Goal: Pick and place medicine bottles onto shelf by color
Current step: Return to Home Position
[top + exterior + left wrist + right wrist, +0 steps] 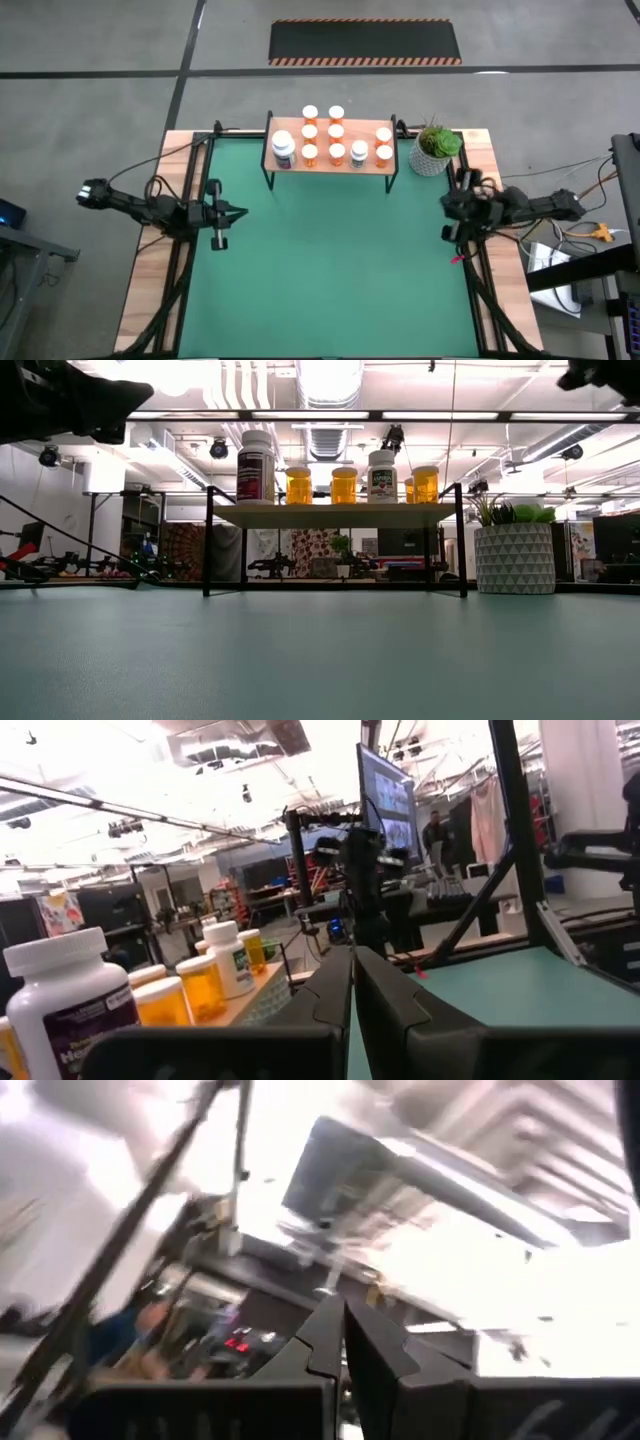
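Note:
The light-wood shelf [362, 121] stands on black legs at the far middle of the green mat [330, 270]. On it stand several orange white-capped bottles [323, 131], a larger white-and-dark bottle [284, 148] at its left end and a small white bottle [359, 153] with a dark green label; only some of the orange ones show in the low view [344, 485]. My left gripper [242, 212] is shut and empty over the mat's left side, clear of the shelf; its fingers [352, 975] point toward the table's right. My right gripper [340, 1318] is shut and empty, raised at the mat's right edge [455, 205].
A white pot with a green plant [436, 150] stands at the far right, beside the shelf's right end. The wooden table edge [150, 290] frames the mat. Cables and gear lie beyond the table's right side [590, 235].

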Robot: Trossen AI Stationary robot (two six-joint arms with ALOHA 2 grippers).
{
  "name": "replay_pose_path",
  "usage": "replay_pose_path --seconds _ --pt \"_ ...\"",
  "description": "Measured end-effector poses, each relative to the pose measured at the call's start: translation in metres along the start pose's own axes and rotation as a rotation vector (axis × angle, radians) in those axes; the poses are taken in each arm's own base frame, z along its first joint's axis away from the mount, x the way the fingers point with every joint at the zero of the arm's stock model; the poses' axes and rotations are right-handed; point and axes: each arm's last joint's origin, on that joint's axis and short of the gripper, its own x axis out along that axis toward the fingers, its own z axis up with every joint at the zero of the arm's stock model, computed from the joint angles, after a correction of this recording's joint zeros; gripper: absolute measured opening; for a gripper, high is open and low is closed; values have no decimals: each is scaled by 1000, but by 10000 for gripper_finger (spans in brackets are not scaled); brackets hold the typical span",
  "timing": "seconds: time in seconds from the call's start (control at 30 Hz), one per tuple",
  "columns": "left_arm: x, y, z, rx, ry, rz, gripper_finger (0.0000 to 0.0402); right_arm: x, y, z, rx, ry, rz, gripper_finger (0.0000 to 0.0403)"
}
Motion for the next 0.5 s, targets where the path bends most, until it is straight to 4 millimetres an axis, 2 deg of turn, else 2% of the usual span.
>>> replay_pose_path --seconds 0.07,0.23,0.37,0.5 --pt "0 0 0 -5 3 -1 0 -3 -5 2 50 16 -89 9" --pt "1 -1 -2 3 20 -6 0 -9 -6 -6 177 183 -244 9" --pt "2 -2 -4 8 33 -10 0 -12 -1 -20 380 334 -312 9" --pt "3 -3 -5 13 44 -14 0 -14 7 -33 534 458 -304 9"
